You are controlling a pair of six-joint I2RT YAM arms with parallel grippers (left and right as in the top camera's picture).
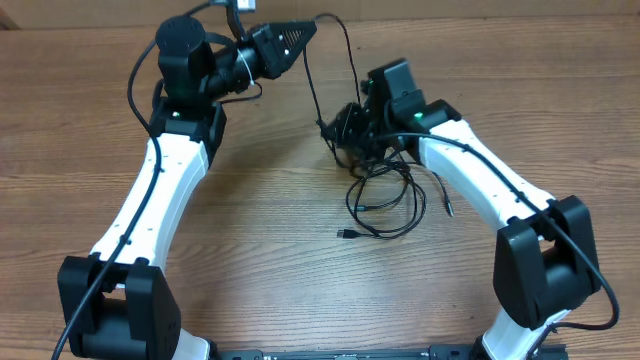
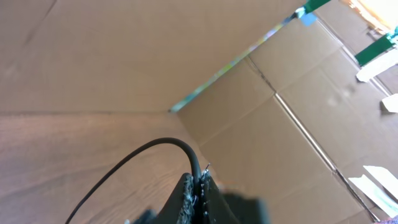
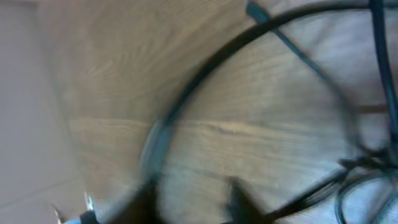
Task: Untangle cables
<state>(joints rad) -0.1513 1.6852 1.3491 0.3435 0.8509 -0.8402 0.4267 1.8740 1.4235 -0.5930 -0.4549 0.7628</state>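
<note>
My left gripper (image 1: 312,27) is raised at the back of the table, shut on a thin black cable (image 1: 350,62). In the left wrist view the cable (image 2: 155,144) comes out between the closed fingertips (image 2: 186,186) and arcs away to the left. From there strands hang down to the tangle of cables (image 1: 385,190) on the table. My right gripper (image 1: 338,130) sits at the tangle's upper left edge. The right wrist view is blurred: its fingers (image 3: 239,199) stand apart over bare wood, and a cable (image 3: 205,68) curves past the left one. Small plugs (image 1: 347,234) lie at the loose ends.
A wooden table (image 1: 260,210) carries everything. Cardboard walls (image 2: 298,124) rise behind it. Another plug end (image 1: 449,210) lies close to the right arm's white link (image 1: 480,180). Thicker black wires run along both arms.
</note>
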